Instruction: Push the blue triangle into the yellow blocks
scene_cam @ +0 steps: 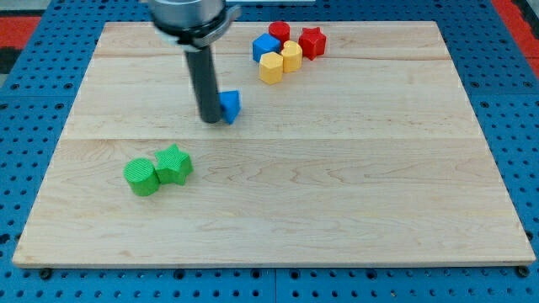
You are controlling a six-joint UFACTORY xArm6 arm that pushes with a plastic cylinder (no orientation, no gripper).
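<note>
The blue triangle (pixel 231 105) lies on the wooden board (pixel 337 194), left of centre in the upper half. My tip (pixel 210 119) touches its left side, with the dark rod rising toward the view's top. Two yellow blocks (pixel 271 67) (pixel 291 55) sit side by side up and to the right of the triangle, apart from it. A blue cube (pixel 264 46) touches them on their upper left.
Two red blocks (pixel 279 32) (pixel 312 41) sit just above and right of the yellow ones. A green cylinder (pixel 141 177) and a green star (pixel 173 164) sit together at the lower left. Blue and red matting surrounds the board.
</note>
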